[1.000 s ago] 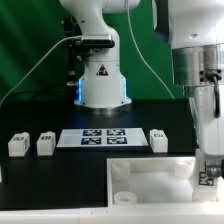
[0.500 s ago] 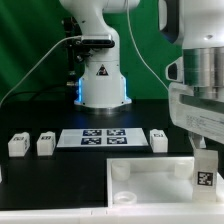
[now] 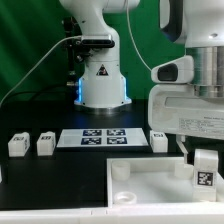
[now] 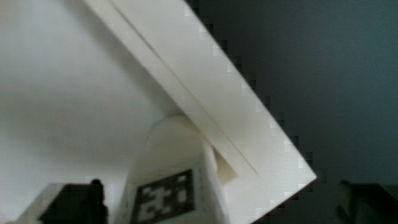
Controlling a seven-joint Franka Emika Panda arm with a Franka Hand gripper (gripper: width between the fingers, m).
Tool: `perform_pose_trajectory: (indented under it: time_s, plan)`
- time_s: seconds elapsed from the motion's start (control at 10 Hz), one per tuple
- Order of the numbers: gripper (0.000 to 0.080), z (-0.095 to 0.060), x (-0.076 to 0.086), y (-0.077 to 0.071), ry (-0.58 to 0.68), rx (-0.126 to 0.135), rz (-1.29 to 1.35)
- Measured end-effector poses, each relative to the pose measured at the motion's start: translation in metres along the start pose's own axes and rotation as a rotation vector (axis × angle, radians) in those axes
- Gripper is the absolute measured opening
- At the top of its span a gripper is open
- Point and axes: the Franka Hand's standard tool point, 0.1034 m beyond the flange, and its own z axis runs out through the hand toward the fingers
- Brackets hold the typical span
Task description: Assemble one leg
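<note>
- Landmark: the marker board [image 3: 96,138], a thin flat white strip printed with black-and-white square tags, lies on the black table [image 3: 40,175] in front of the arm's glossy white base [image 3: 102,80].
- Toward the exterior view's left of the marker board: two small white blocks, a loose leg [image 3: 17,144] and a second loose leg [image 3: 45,144], stand side by side, apart from each other, each bearing a dark tag.
- Just to the exterior view's right of the marker board: a third loose leg [image 3: 158,140], partly hidden behind the arm.
- Nearer the camera than the marker board: the white tabletop [image 3: 140,185], a large matte square panel with raised rims and round corner sockets.
- Furthest to the exterior view's right of the marker board: the leg [image 3: 202,170], a stubby white block with a square tag, stands upright at the tabletop's corner.
- The gripper [image 4: 219,205] hangs above this leg; its dark fingertips [image 4: 75,203] stand spread wide on either side, clear of the block.
</note>
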Motion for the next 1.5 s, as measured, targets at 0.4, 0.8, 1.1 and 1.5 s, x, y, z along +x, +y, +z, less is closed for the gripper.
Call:
perform_pose_trajectory:
  time_s: [0.4,0.8,1.1,1.5]
  plan:
    - [0.0649,0.0016,0.0107,0.0113,0.014,-0.030,-0.322]
    - [0.0386,0.0019,0.0094,0.0102,0.013,-0.023,-0.102]
    - [0.0290,0.0024,0.0109,0.0126,0.005,0.013,0.286]
    - [0.0291,0.0035,0.0075,0.0103,-0.020,0.085,0.893]
